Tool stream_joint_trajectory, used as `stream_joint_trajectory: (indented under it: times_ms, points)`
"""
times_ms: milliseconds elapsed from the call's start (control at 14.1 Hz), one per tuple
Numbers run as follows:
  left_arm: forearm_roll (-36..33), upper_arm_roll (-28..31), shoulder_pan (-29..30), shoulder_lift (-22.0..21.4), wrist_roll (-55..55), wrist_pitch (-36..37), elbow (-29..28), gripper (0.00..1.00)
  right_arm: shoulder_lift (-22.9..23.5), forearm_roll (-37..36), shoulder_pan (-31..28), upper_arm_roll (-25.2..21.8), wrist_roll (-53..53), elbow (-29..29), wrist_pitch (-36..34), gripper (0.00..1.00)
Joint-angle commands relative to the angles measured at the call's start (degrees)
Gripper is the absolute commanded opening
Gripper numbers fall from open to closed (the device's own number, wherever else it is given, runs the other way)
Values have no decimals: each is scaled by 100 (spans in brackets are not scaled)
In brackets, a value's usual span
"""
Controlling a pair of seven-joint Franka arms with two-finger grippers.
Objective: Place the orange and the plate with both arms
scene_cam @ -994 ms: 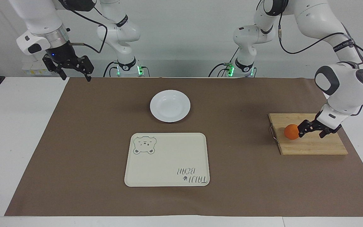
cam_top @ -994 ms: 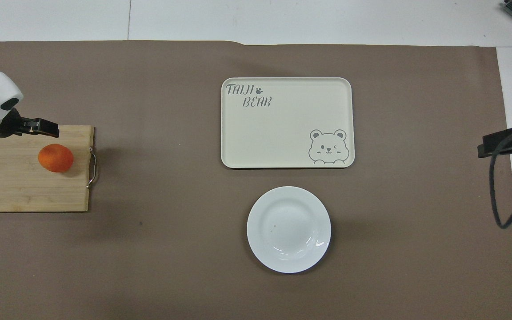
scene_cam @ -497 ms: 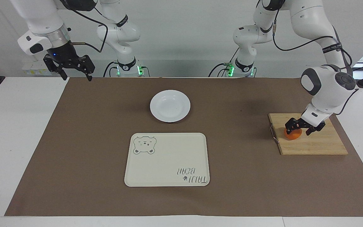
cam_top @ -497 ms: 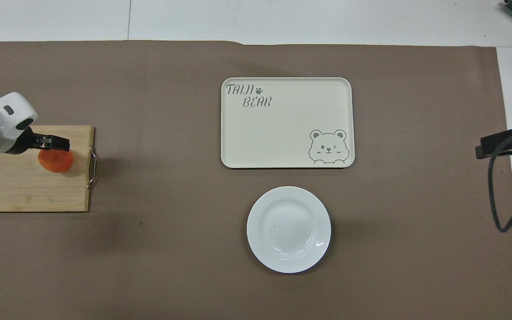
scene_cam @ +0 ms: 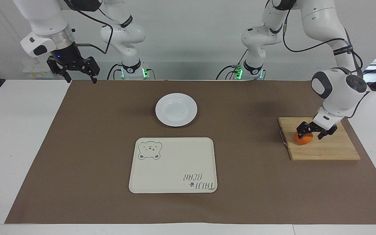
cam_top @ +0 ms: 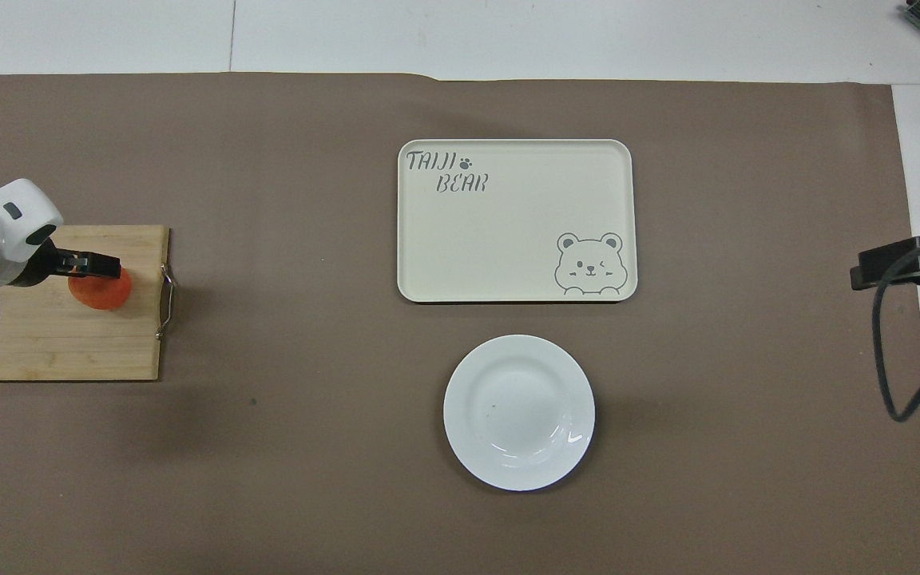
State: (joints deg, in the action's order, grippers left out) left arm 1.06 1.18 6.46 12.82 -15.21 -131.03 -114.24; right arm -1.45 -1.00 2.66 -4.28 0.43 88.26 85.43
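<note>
The orange (scene_cam: 304, 139) lies on a wooden cutting board (scene_cam: 328, 150) at the left arm's end of the table; it also shows in the overhead view (cam_top: 101, 294). My left gripper (scene_cam: 312, 132) is open and low over the orange, its fingers straddling the top of it; in the overhead view the left gripper (cam_top: 99, 267) covers part of the fruit. The white plate (scene_cam: 176, 109) sits mid-table near the robots, empty, and shows in the overhead view (cam_top: 518, 411). My right gripper (scene_cam: 72, 70) is open and empty, held high over the mat's side edge at the right arm's end, where the arm waits.
A cream rectangular tray (scene_cam: 173, 164) with a bear drawing lies farther from the robots than the plate, also in the overhead view (cam_top: 508, 239). The cutting board (cam_top: 53, 343) has a metal handle on its edge toward the table's middle. A brown mat covers the table.
My left gripper has swung from beside the orange to over it and come down so its fingers straddle it. The right gripper has shifted slightly. The orange and plate have not moved.
</note>
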Motion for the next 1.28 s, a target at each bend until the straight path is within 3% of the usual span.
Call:
stream_joint_trajectory:
  times_ms: [0, 213, 355, 426, 497, 710, 923, 1207]
  points:
    - [-79, -21, 57, 116, -9, -449, -204, 100, -162, 135, -47, 24, -70, 191, 26, 100]
    - [-71, -21, -4, 98, 27, -450, -248, 100, -180, 135, -47, 24, -78, 200, 26, 100]
    - [-71, -21, 22, 37, 27, -415, -396, 44, -180, 135, -47, 24, -78, 200, 44, 100]
    - [-71, -30, 31, 19, 27, -380, -406, 11, -180, 135, -47, 24, -78, 200, 61, 100]
    - [-27, -21, 31, 28, 27, -310, -363, 0, -180, 135, -47, 24, -78, 200, 62, 100]
    - [-18, -39, -57, -16, 61, -143, -100, 0, -189, 135, -47, 24, -78, 200, 62, 100]
    - [-18, -48, -180, -51, 150, 848, 769, 0, -189, 135, -47, 32, -78, 209, 62, 100]
    - [-9, -100, -382, -305, 220, 1797, 1473, 0, -189, 135, -47, 24, -78, 209, 62, 100]
